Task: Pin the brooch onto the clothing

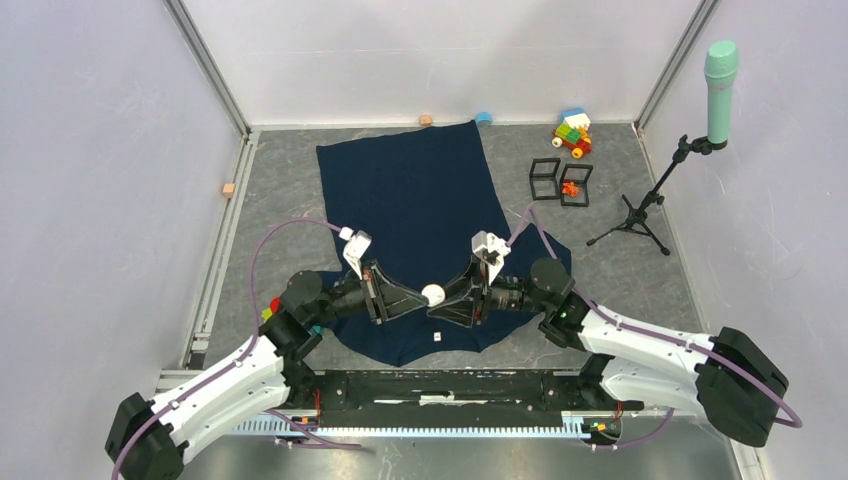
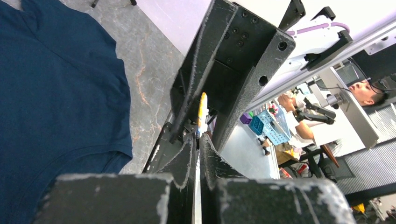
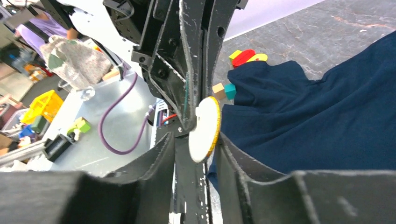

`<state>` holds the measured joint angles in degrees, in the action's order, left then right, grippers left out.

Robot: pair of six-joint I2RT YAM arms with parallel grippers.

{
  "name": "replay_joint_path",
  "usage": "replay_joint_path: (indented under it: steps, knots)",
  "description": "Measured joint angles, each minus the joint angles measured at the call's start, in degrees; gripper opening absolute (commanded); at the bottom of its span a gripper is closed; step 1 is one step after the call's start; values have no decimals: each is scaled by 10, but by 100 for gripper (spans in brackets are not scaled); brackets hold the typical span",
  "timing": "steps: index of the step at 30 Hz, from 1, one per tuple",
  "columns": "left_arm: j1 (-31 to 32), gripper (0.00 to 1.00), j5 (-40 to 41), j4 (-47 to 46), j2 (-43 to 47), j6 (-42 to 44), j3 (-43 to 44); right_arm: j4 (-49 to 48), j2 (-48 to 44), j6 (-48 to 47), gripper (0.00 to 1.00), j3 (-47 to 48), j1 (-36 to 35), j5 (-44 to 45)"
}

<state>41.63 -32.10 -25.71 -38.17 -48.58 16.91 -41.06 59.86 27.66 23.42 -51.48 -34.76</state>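
1. The clothing [image 1: 410, 200] is being shown spread flat on the gray bench [image 1: 290, 190]. It is a big dark blue shirt.
2. The brooch [image 3: 203, 129] is being held up in the air over the near part of the clothing. It is a round white disc with a yellow rim.
3. The brooch is being pinched by the left hand [image 2: 198, 148]. The two fingers of this hand are being pressed tight together on it.
4. The right hand [image 3: 196, 140] is being held with its fingers apart, one on each side of the brooch. Whether these fingers are touching the brooch cannot be told.
5. Both hands are being pointed at each other, tip to tip, above the near part of the clothing.
6. A small white piece [image 1: 437, 336] is being seen on the clothing, close to its near edge.
7. Two black wire frames [image 1: 560, 182] are being seen just to the right of the clothing.
8. A pile of toy bricks [image 1: 573, 132] is being seen beyond the far right corner of the clothing.
9. A green microphone [image 1: 720, 70] on a black stand is being seen well to the right of the clothing.
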Motion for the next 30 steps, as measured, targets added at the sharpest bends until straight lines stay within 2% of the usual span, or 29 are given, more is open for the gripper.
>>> replay_joint_path:
  steps: [3,6,13,20,30]
  knots:
    - [5,2,2,0,7,0,-1,16,-11,-5,73,0,8,-3]
    - [6,2,5,5,21,0,-2,32,-44,-7,79,-3,33,-7]
    - [6,2,-1,55,33,21,-1,52,-90,2,70,-4,92,-30]
    - [6,2,-33,102,-4,51,4,71,-17,54,55,6,100,-90]
    - [6,2,-65,94,-38,59,4,32,32,117,39,5,96,-134]
